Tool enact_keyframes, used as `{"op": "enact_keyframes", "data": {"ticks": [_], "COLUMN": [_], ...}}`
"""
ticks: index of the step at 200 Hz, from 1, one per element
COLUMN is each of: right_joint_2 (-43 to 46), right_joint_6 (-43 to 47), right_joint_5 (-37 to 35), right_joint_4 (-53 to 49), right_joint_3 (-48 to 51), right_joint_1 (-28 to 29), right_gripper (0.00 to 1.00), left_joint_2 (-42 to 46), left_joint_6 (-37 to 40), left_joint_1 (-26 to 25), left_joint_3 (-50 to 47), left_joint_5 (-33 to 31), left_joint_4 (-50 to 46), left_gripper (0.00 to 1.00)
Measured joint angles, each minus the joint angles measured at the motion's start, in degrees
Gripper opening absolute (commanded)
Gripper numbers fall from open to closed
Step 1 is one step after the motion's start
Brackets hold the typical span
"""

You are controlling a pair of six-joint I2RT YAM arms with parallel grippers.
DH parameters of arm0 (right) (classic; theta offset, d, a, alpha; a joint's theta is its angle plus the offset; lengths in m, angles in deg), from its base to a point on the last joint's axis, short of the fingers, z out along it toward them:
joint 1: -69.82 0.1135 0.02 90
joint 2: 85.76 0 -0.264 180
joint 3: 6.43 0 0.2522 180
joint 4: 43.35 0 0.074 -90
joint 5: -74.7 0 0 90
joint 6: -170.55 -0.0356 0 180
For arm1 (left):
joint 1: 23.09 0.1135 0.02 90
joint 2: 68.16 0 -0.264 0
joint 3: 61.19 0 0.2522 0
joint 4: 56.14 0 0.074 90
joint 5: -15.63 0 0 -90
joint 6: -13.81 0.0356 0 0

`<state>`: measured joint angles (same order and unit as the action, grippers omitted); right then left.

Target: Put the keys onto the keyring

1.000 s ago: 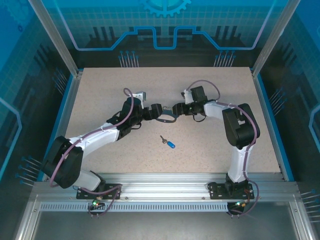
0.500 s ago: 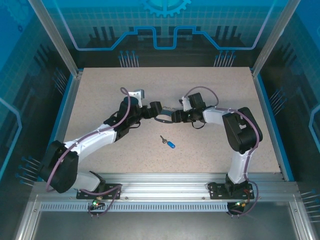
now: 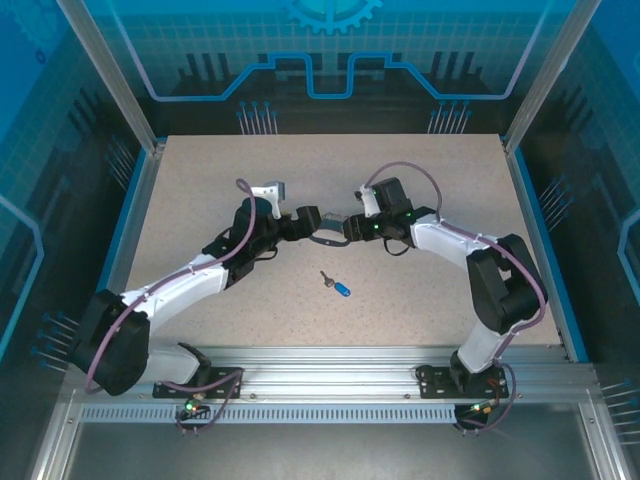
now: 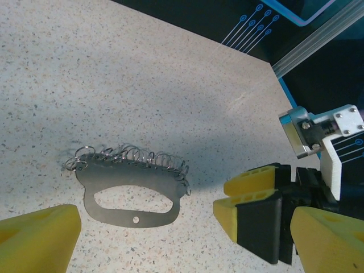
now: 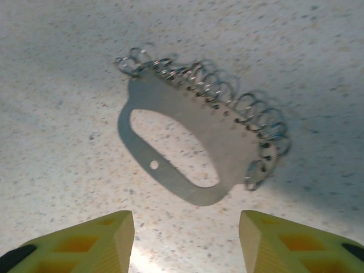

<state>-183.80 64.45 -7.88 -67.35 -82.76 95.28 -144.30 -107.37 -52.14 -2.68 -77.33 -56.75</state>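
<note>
The keyring point(image 3: 325, 238) is a flat grey oval plate with a row of small silver rings along one edge, lying flat mid-table. In the wrist views the keyring point(image 4: 131, 177) point(image 5: 199, 114) lies just ahead of both pairs of yellow fingers, touching neither. My left gripper point(image 3: 308, 221) point(image 4: 185, 227) stands wide open on its left. My right gripper point(image 3: 350, 230) point(image 5: 186, 222) is open on its right, with bare table between its fingers. The right gripper's fingers point(image 4: 250, 185) reach into the left wrist view. The key point(image 3: 341, 289), silver with a blue head, lies apart, nearer the arm bases.
The speckled table point(image 3: 200, 190) is bounded by a blue and metal frame point(image 3: 135, 200) on the left and right, and by a dark wall at the back. A metal rail point(image 3: 330, 360) carrying the arm bases runs along the near edge.
My right arm's elbow has swung out to the right while its gripper stayed by the keyring. My left gripper has hardly moved. Keyring and key have not moved.
</note>
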Motion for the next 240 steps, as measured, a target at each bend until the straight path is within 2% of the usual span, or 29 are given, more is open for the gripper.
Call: {"op": "enact_keyframes", "data": {"ticks": [49,91,240], "right_joint_2": [-3.8,-8.5,-15.3], "right_joint_6": [4.6,5.7,6.1], "right_joint_5": [-5.9,-6.2,-7.0], "right_joint_4": [-4.2,-5.4,-6.0], "right_joint_3": [-2.8,-3.6,-9.9], "right_joint_1": [0.0,0.0,0.0], "right_gripper": [0.48,0.46,0.31], "left_joint_2": [1.7,3.1,3.5], "left_joint_6": [0.6,1.7,1.7], "left_joint_1": [0.0,0.0,0.4], "left_joint_3": [0.0,0.0,0.0], "left_joint_5": [0.0,-0.4,-0.6], "left_joint_4": [-0.3,-1.6,-2.3], "left_gripper": [0.98,0.99,0.99]}}
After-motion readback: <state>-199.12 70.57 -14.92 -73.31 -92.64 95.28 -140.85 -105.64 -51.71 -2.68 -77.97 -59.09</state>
